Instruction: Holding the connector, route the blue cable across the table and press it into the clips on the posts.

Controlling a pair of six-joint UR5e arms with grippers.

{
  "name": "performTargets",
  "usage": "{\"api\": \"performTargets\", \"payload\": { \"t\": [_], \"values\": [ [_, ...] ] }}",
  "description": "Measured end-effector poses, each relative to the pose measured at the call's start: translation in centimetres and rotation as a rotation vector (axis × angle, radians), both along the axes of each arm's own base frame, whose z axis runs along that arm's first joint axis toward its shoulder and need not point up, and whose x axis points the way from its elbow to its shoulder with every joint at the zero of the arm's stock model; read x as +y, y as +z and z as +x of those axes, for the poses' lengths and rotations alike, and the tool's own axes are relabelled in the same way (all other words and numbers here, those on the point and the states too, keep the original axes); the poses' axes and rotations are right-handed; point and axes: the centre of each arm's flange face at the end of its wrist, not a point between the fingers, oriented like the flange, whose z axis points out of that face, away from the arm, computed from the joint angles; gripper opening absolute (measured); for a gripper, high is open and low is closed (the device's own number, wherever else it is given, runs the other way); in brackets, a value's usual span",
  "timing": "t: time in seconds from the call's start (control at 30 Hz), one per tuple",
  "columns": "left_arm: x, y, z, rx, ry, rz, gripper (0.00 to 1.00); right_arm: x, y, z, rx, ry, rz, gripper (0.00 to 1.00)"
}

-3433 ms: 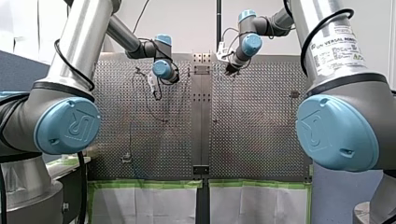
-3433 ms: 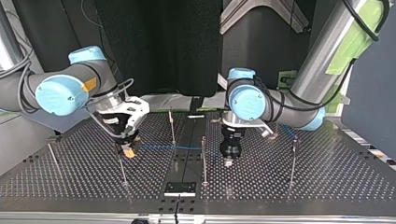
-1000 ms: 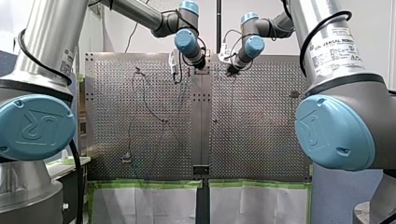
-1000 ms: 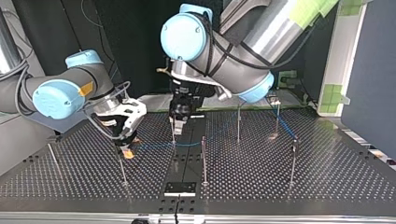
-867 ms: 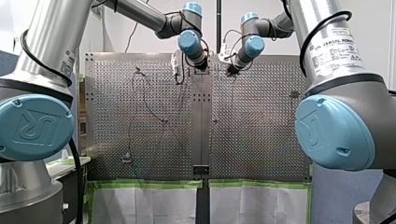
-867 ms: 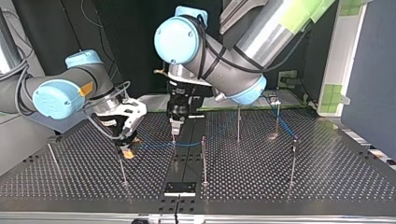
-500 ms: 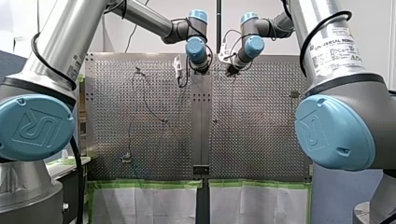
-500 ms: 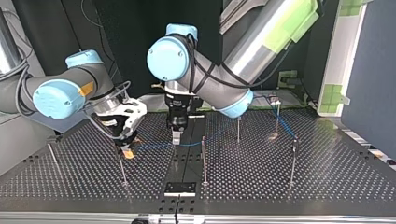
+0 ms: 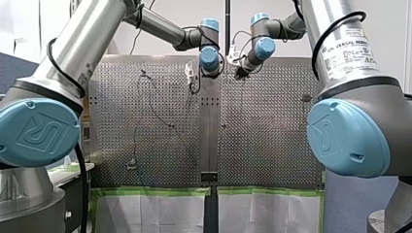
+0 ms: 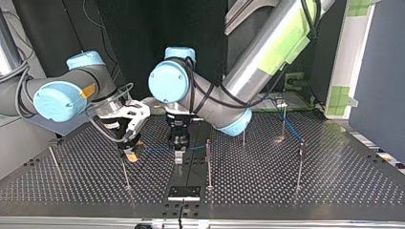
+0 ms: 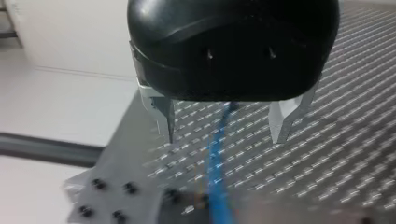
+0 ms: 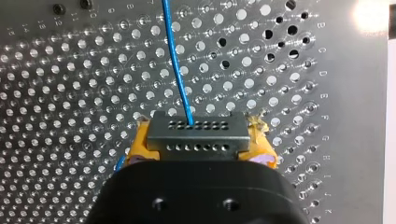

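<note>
In the right wrist view my right gripper [image 12: 198, 151] has its yellow pads shut on a grey connector [image 12: 198, 134]. A thin blue cable [image 12: 176, 65] leaves the connector and runs away over the perforated table. In the top view that gripper [image 10: 130, 153] hangs low at the left. The blue cable [image 10: 157, 150] stretches from it toward my left gripper [image 10: 178, 156], which hovers just above the table's centre strip. In the left wrist view my left gripper [image 11: 225, 133] is open, and the blue cable [image 11: 217, 175] passes below the gap between its metal fingers [image 11: 285, 116], untouched.
Several thin posts stand on the table: one [image 10: 208, 162] beside my left gripper, one [image 10: 125, 174] in front of my right gripper, others [image 10: 300, 164] at the top view's right, where more blue cable [image 10: 292, 130] runs. A black plate [image 10: 184, 192] sits at the near edge.
My left arm has swung toward the top view's left and risen a little over the cable by the centre strip, its gripper still open. My right arm has not moved.
</note>
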Motion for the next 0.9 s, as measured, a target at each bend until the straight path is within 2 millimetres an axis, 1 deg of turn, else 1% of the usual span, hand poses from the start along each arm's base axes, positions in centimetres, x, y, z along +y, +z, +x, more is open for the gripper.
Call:
{"api": "performTargets", "payload": {
  "t": [0.1, 0.2, 0.53, 0.57, 0.6, 0.63, 0.67, 0.7, 0.73, 0.77, 0.8, 0.83, 0.87, 0.9],
  "values": [
    [0.3, 0.7, 1.1, -0.021, 0.003, -0.013, 1.0, 0.0, 0.0, 0.0, 0.0, 0.002, 0.0, 0.0],
    [0.4, 1.2, 1.7, -0.031, 0.002, -0.019, 1.0, 0.0, 0.0, 0.0, -0.001, 0.003, 0.0, 0.0],
    [0.5, 0.9, 1.5, -0.006, -0.007, -0.01, 1.0, 0.0, 0.0, 0.0, -0.002, 0.004, 0.001, 0.0],
    [0.4, 0.9, 1.4, -0.003, -0.007, -0.008, 0.8, 0.0, 0.0, 0.0, -0.002, 0.005, 0.001, 0.0],
    [0.4, 0.8, 1.3, 0.0, -0.007, -0.005, 0.67, 0.0, 0.0, 0.0, -0.002, 0.005, 0.001, 0.0],
    [0.4, 0.8, 1.3, 0.002, -0.007, -0.004, 0.67, 0.0, 0.0, 0.0, -0.002, 0.005, 0.001, 0.0],
    [0.4, 0.8, 1.2, 0.004, -0.007, -0.002, 0.54, 0.0, 0.0, 0.0, -0.002, 0.005, 0.001, 0.0],
    [0.3, 0.8, 1.2, 0.005, -0.006, -0.001, 0.54, 0.0, 0.0, 0.0, -0.002, 0.005, 0.001, 0.0],
    [0.3, 0.7, 1.1, 0.006, -0.005, 0.001, 0.42, 0.0, 0.0, 0.0, -0.002, 0.005, 0.001, 0.0],
    [0.4, 0.7, 1.1, 0.007, -0.004, 0.002, 0.21, 0.0, 0.0, 0.0, -0.002, 0.005, 0.001, 0.0],
    [0.4, 0.6, 1.1, 0.009, -0.001, 0.005, 0.04, 0.0, 0.0, 0.0, -0.002, 0.004, 0.001, 0.0],
    [0.4, 0.5, 1.1, 0.011, 0.001, 0.008, 0.04, 0.0, 0.0, 0.0, -0.002, 0.004, 0.001, 0.0],
    [0.5, 0.4, 1.1, 0.014, 0.003, 0.011, 0.0, 0.0, 0.0, 0.0, -0.002, 0.004, 0.001, 0.0],
    [0.6, 0.2, 1.0, 0.018, 0.006, 0.017, 0.0, 0.0, 0.0, 0.0, -0.002, 0.005, 0.001, 0.0]
  ]
}}
